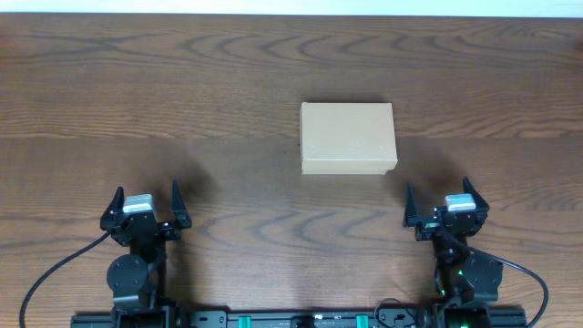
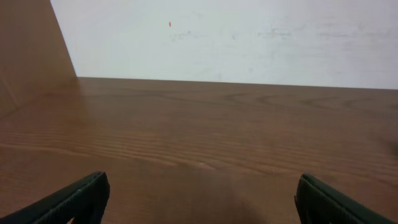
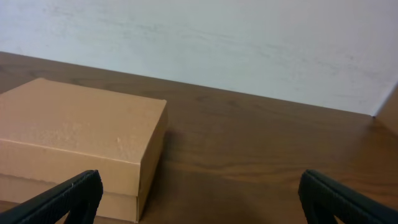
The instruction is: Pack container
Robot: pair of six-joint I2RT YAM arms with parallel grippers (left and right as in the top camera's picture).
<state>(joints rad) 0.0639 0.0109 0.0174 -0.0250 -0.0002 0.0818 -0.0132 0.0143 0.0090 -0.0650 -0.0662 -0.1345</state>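
- Currently, box (image 1: 348,138) sits lid shut on the surface (image 1: 182,73), just off centre toward 2 o'clock.
- Left jaws wide, holding nothing, at 8 o'clock, well apart from box.
- Right jaws wide, holding nothing, at 4 o'clock; box at their 10 o'clock.

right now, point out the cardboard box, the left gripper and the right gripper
cardboard box (image 1: 349,137), overhead view, middle of its top face
left gripper (image 1: 147,189), overhead view, midway between its open fingertips
right gripper (image 1: 437,187), overhead view, midway between its open fingertips
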